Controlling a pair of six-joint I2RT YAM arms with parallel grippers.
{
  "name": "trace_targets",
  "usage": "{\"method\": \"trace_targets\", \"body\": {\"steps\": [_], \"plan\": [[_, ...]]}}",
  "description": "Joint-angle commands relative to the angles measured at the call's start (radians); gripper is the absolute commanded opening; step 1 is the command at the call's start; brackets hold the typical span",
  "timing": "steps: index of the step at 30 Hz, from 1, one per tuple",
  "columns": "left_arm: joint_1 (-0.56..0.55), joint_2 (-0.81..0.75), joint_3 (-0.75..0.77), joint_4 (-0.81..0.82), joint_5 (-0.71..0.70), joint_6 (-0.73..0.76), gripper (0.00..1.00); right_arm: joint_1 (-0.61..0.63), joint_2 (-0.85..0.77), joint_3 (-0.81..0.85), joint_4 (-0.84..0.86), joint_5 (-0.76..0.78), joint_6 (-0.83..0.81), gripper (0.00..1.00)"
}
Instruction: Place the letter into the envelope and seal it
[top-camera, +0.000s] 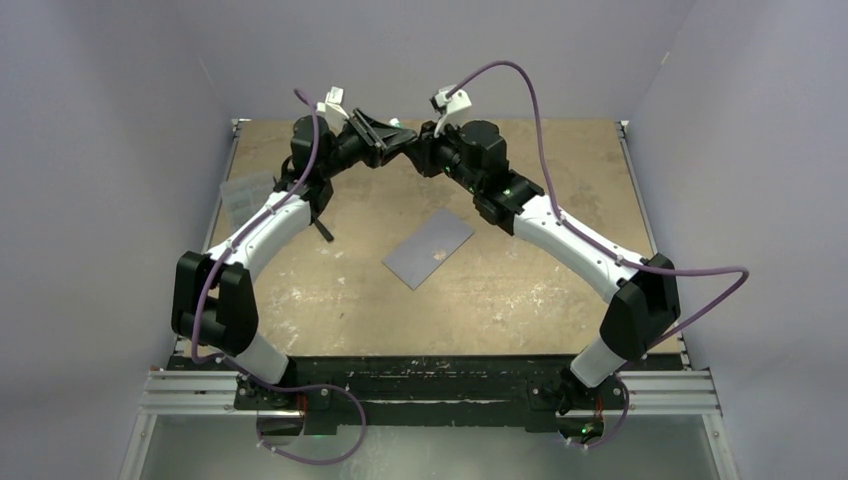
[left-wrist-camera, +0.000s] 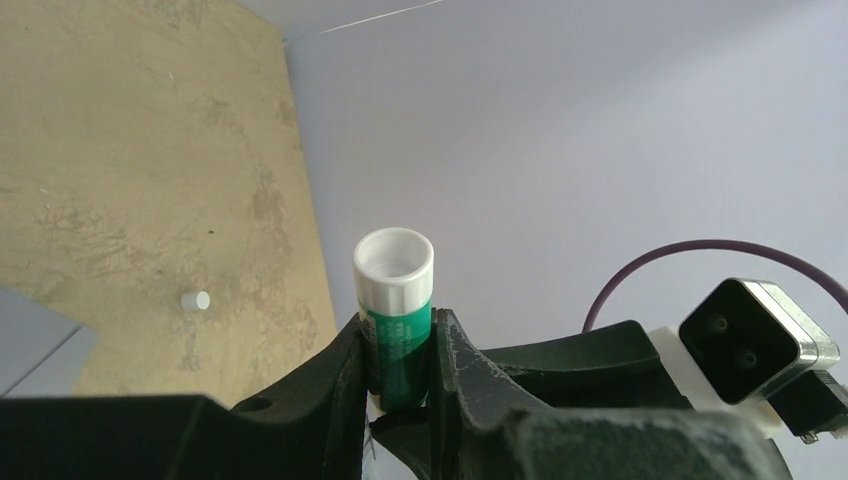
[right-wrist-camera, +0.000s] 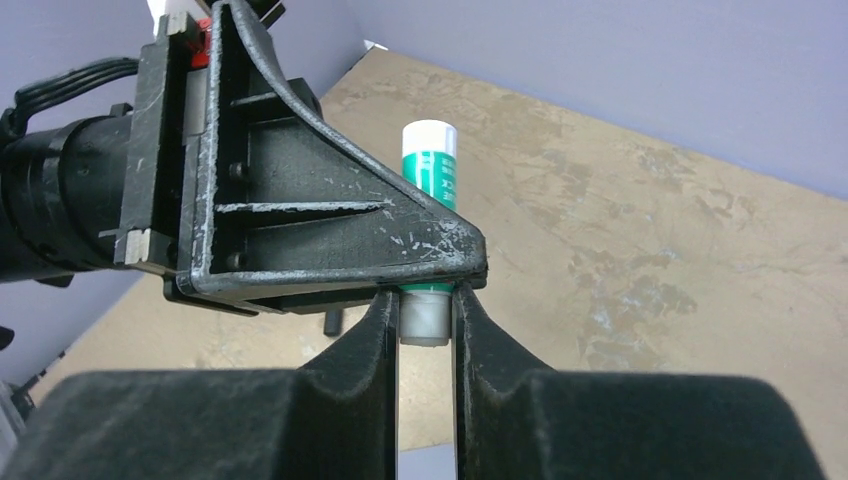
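The grey-blue envelope (top-camera: 430, 248) lies flat in the middle of the table with its flap down; a corner of it shows in the left wrist view (left-wrist-camera: 30, 340). The peach-tan letter is not in view. Both grippers meet above the far middle of the table. My left gripper (left-wrist-camera: 397, 340) is shut on the green body of a glue stick (left-wrist-camera: 395, 300), white hollow end up. My right gripper (right-wrist-camera: 425, 310) is shut on the whitish end of the same glue stick (right-wrist-camera: 430, 160), right against the left gripper's fingers (right-wrist-camera: 330, 220).
A clear ribbed plastic box (top-camera: 245, 190) stands at the far left edge. A small white cylinder (left-wrist-camera: 195, 300) lies on the table to the right of the envelope. A short black piece (top-camera: 325, 230) lies left of the envelope. Walls close in the far side and both sides.
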Motion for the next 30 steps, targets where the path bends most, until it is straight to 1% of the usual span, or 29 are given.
{"method": "trace_targets", "body": {"steps": [1,2,4,6,8,10,12,15,18,20,22,25,30], "plan": [[-0.001,-0.05,0.0,0.044,0.033,-0.014,0.0,0.0,0.01,0.052,0.012,0.074,-0.003,0.11],[-0.001,-0.052,0.001,0.043,0.033,-0.01,0.02,0.0,0.007,0.047,0.012,0.084,-0.003,0.07],[0.004,-0.058,0.001,0.033,0.034,0.002,0.11,0.0,-0.012,0.021,0.028,0.065,-0.011,0.02],[0.015,-0.065,-0.002,0.02,0.035,0.016,0.27,-0.001,-0.045,-0.021,0.065,-0.007,-0.058,0.0],[0.031,-0.076,-0.01,0.011,0.037,0.029,0.44,-0.004,-0.086,-0.059,0.097,-0.072,-0.116,0.0],[0.05,-0.083,-0.011,0.007,0.058,0.053,0.56,-0.01,-0.116,-0.081,0.103,-0.141,-0.169,0.0],[0.062,-0.083,0.0,-0.005,0.106,0.09,0.64,-0.021,-0.126,-0.084,0.077,-0.208,-0.207,0.0],[0.066,-0.074,0.029,-0.045,0.214,0.164,0.73,-0.034,-0.133,-0.079,0.038,-0.275,-0.264,0.0],[0.066,-0.068,0.044,-0.066,0.316,0.207,0.74,-0.045,-0.151,-0.094,0.037,-0.364,-0.301,0.0],[0.066,-0.069,0.048,-0.067,0.379,0.228,0.73,-0.05,-0.149,-0.086,0.009,-0.394,-0.337,0.0],[0.067,-0.077,0.048,-0.082,0.431,0.261,0.71,-0.054,-0.141,-0.064,-0.037,-0.433,-0.383,0.0],[0.071,-0.088,0.056,-0.16,0.469,0.326,0.67,-0.057,-0.142,-0.047,-0.075,-0.467,-0.44,0.0],[0.075,-0.097,0.046,-0.158,0.514,0.337,0.56,-0.061,-0.139,-0.019,-0.147,-0.509,-0.498,0.0]]}}
